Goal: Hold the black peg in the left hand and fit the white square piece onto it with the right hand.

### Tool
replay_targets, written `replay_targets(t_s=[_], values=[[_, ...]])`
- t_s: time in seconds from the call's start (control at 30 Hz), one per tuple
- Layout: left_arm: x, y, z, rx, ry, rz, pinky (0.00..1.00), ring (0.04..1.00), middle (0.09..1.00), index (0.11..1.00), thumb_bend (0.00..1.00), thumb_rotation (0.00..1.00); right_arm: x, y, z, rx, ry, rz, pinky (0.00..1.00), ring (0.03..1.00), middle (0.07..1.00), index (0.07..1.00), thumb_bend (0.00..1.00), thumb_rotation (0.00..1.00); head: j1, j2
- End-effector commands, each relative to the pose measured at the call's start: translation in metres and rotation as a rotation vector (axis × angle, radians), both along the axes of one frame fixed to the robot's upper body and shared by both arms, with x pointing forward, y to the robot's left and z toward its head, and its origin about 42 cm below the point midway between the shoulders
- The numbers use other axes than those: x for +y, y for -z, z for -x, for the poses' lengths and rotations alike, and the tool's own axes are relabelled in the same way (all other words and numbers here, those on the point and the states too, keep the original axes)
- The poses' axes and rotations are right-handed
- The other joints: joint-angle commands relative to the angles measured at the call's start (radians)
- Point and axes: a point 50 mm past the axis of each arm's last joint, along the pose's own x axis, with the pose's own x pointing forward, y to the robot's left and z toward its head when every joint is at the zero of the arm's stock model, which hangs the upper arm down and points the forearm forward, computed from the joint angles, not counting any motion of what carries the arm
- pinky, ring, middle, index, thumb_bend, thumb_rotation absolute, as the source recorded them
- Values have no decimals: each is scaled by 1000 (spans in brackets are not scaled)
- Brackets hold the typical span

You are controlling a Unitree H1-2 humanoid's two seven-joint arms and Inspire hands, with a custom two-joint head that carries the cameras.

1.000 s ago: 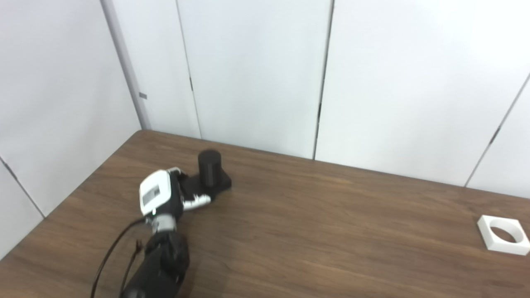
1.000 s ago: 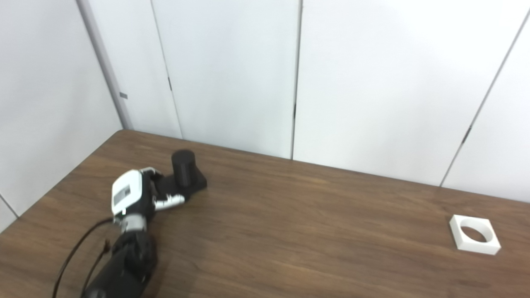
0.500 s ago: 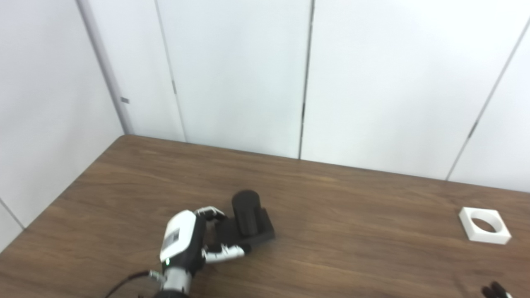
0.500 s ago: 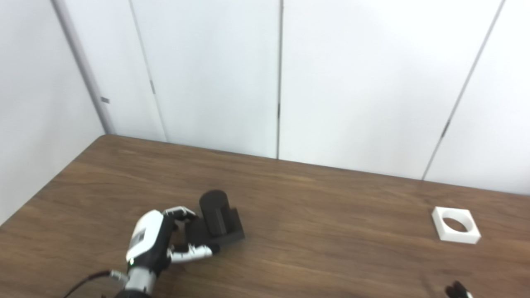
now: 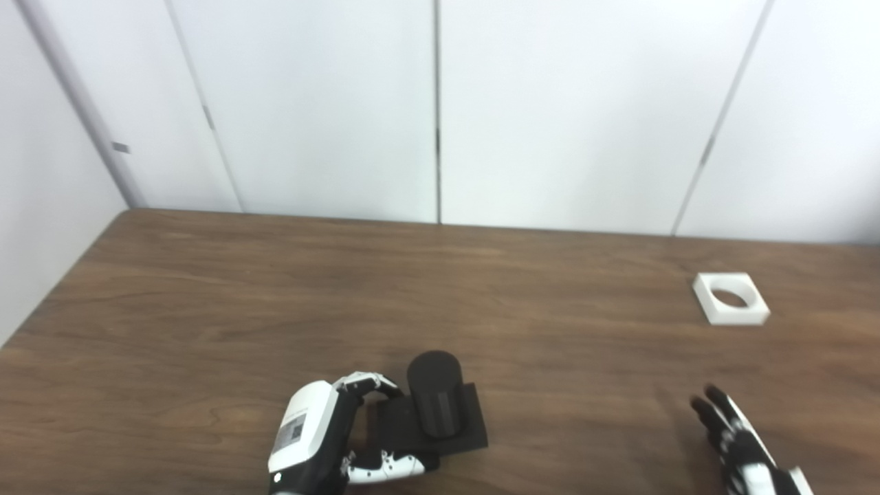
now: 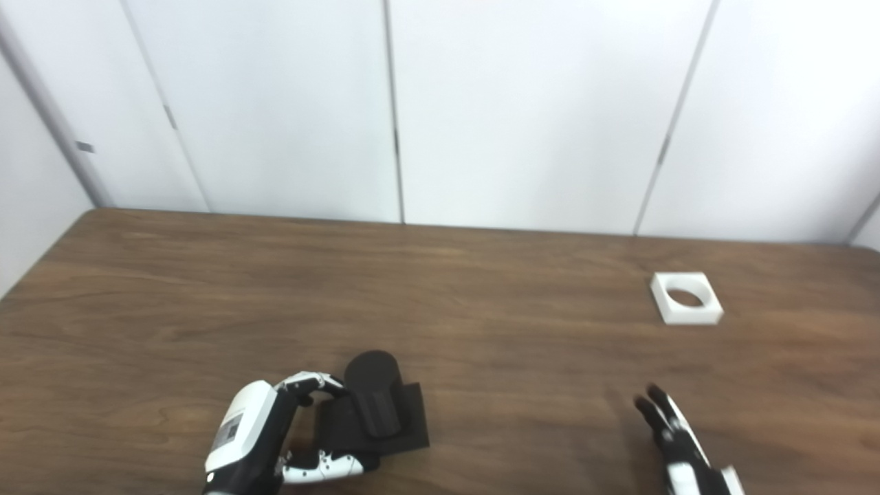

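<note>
Gripping the square base of the black cylindrical peg (image 5: 434, 405), the left robot hand (image 5: 320, 440) has its fingers and thumb wrapped around the near-left edge of that base, and the peg stands upright just beyond and to the right of the palm, its long axis vertical and the base apparently resting on the brown wood-grain desk (image 5: 206, 289). The right robot hand (image 5: 732, 440) enters at the lower right with its dark fingers spread and pointing away from the robot, empty. The flat white square piece with a round hole (image 5: 730, 298) lies on the desk well beyond those fingertips, almost straight ahead of them, hole facing up. That is the relation the coming move turns on: the right robot hand is by far the nearer of the two to the white piece and needs, by my judgement, a forward reach, while the left robot hand is well apart from it across the desk. Against the earlier frames, the whole picture has swung, so the camera has turned rightward; the left robot hand keeps its hold on the peg base. The right robot hand, only just peeping in at the bottom edge half a second ago, now shows much further in.
</note>
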Motion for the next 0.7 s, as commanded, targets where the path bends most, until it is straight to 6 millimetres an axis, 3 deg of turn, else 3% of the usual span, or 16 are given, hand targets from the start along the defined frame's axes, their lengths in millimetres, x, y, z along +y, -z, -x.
replay_targets(t_s=[0.0, 0.5, 0.67], values=[[-14, 4, 8, 10, 95, 9, 697, 793, 744, 487, 516, 43, 6, -12, 2, -40, 17, 6, 1000, 948, 908, 929, 490, 1000, -4, 4], [-37, 39, 27, 26, 282, -70, 701, 805, 759, 485, 519, 44, 10, -15, 4, -29, 24, 3, 1000, 935, 895, 915, 556, 1000, -60, 34], [-38, 45, 28, 11, 311, -131, 839, 816, 767, 486, 520, 45, 11, -16, 3, -24, 25, -4, 1000, 936, 894, 912, 556, 1000, -67, 37]])
